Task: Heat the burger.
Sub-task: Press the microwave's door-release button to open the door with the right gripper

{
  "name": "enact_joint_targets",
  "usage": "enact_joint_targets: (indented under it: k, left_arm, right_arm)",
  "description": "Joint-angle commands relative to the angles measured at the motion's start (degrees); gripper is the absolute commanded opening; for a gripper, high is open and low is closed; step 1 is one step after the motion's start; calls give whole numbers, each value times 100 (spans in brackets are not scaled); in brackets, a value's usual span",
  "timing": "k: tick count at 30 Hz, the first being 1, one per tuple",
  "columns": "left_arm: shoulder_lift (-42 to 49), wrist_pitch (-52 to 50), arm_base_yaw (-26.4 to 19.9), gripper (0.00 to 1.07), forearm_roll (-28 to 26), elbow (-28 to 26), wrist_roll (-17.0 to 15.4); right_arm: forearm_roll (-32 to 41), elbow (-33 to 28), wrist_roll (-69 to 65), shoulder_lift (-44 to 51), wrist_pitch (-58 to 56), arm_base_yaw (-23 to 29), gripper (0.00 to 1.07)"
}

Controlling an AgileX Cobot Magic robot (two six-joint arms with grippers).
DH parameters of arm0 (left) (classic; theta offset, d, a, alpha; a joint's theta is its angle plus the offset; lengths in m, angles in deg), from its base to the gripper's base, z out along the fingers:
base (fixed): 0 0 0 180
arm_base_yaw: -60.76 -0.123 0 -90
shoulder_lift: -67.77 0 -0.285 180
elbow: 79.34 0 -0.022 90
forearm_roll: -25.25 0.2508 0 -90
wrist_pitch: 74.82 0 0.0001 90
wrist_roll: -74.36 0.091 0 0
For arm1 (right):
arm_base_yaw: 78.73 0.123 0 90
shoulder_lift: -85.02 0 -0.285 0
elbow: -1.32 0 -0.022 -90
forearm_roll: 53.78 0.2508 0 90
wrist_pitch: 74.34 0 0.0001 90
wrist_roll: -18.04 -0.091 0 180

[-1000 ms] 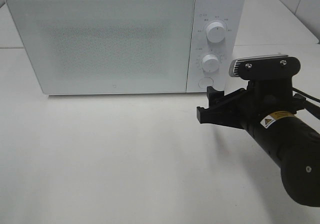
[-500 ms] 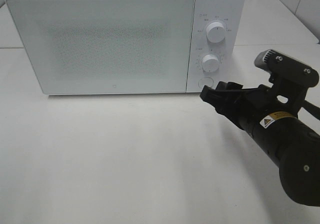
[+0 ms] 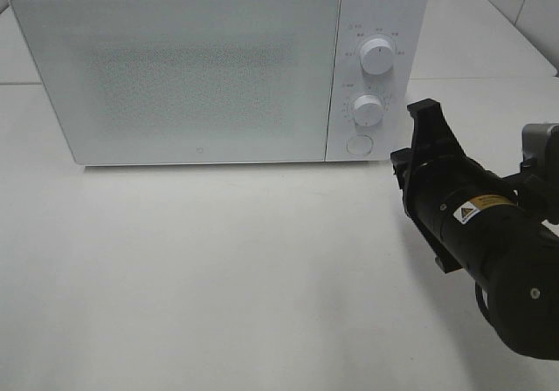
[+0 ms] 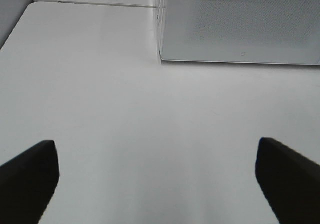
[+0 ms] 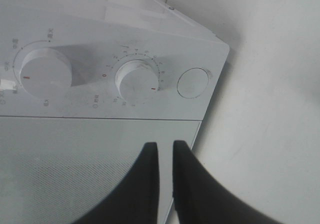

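The right gripper (image 5: 165,144) has its fingers almost together with a thin slit between them, gripping nothing. Just ahead of them are the microwave's (image 5: 100,169) round button (image 5: 193,82) and lower dial (image 5: 137,81). The left gripper (image 4: 156,144) is spread wide and empty above the table (image 4: 125,109). I cannot tell where the burger is.

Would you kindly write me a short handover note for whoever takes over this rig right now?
Left gripper: open, empty, above the bare table in front of the microwave.
Right gripper: nearly shut, empty, just off the control panel near the lower dial and round button, touching neither.
Burger: not in view anywhere. The door is shut and its frosted front hides the inside.
Done: door closed; whether the burger is inside cannot be told.
Left: probably confirm the burger is inside, then set the dials to start heating.
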Motion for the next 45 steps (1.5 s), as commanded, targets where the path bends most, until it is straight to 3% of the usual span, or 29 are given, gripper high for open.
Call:
enact_joint_targets:
  k: [1,3,10,22,45]
  left_arm:
    - [103,-63,-11,100,-29,6,-29]
    - [103,-63,-11,100,-29,6,-29]
    - [103,-63,-11,100,-29,6,-29]
    - [103,-63,-11,100,-29,6,-29]
    - [103,-63,-11,100,-29,6,-29]
  right_arm:
    - [-23,40,-407,0,-23,0,7]
    - [-23,40,-596,0,-23,0,0]
    - [34,80,-1020,-97,-74,-17,0]
    - [138,814,-1203,-831,-195,-34,0]
    - [-97,2028,-1152,-1679,-888,-888,0]
